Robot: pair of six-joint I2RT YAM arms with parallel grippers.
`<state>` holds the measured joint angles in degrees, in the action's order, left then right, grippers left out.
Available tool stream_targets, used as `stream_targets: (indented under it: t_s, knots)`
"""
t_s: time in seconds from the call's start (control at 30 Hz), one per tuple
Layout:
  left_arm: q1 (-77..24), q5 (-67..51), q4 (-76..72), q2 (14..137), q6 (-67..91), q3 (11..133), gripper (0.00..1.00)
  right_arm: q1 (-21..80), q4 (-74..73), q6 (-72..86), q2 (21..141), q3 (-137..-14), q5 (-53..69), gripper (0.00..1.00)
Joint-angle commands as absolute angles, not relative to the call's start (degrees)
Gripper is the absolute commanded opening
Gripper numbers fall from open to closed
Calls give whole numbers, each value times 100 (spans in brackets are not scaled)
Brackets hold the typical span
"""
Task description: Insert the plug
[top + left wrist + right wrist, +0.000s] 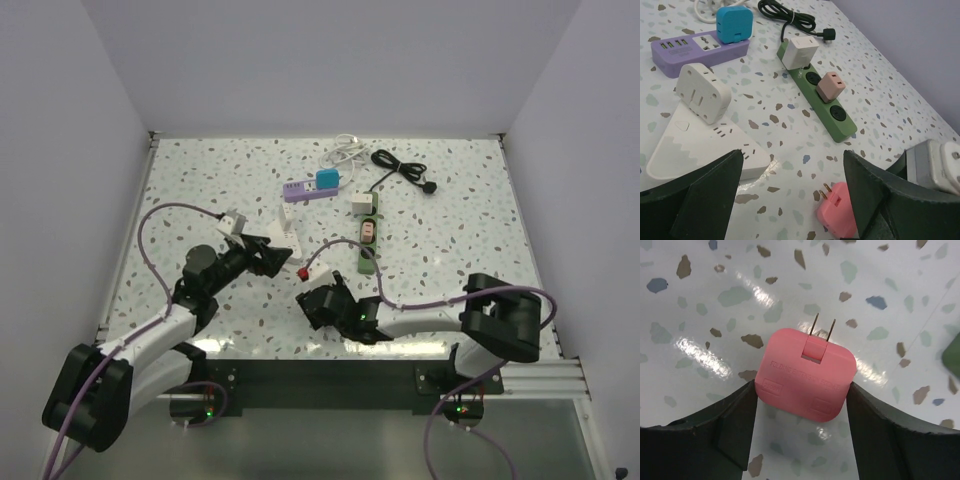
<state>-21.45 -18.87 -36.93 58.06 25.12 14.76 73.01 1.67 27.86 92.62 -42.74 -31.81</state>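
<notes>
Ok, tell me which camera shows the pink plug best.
Right wrist: the pink plug sits large at centre, both prongs folded out, gripped by the right gripper. Left wrist catches it low in the frame, partly behind the left gripper. Top external doesn't show it, hidden by the right gripper.

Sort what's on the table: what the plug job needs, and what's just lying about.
Job: pink plug, between the right fingers; probably a strip with free sockets, the green power strip or the white wedge strip.
Lying about: purple strip with its blue adapter, black cable, white cable.
</notes>
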Motion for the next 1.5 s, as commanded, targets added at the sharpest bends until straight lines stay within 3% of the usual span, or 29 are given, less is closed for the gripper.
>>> stream_targets:
  t_s: [0.0, 0.1, 0.27, 0.63, 1.03, 1.13, 1.33, 1.47]
  knots:
    - [-2162, -2318, -3832, 5529, 2882, 1407, 87, 7120, 948, 1036, 8483, -4158, -3156, 8]
    - [-2162, -2853, -4121, 5476, 3409, 1310, 87, 7110, 1484, -409, 7982, -3939, -2603, 7]
    - [-2171, -3471, -4790, 5485, 4192, 1081, 87, 7110, 2092, -1536, 7427, -3762, -1821, 8]
    - [-2171, -3876, -4763, 5501, 4412, 1116, 90, 7128, 1889, -2013, 7269, -3832, -1785, 6]
    - [-2197, -4280, -5729, 6169, 4790, 984, 89, 7198, 1951, -2259, 7066, -3735, -1415, 6]
    - [-2241, -4403, -6019, 6293, 4895, 958, 83, 7207, 2047, -2338, 7066, -3683, -1432, 6]
    - [-2320, -4693, -6441, 6521, 5001, 888, 57, 7216, 2347, -2636, 6944, -3507, -1547, 6]
    - [-2399, -4816, -6635, 6662, 5036, 905, 48, 7216, 2443, -2839, 6882, -3463, -1591, 5]
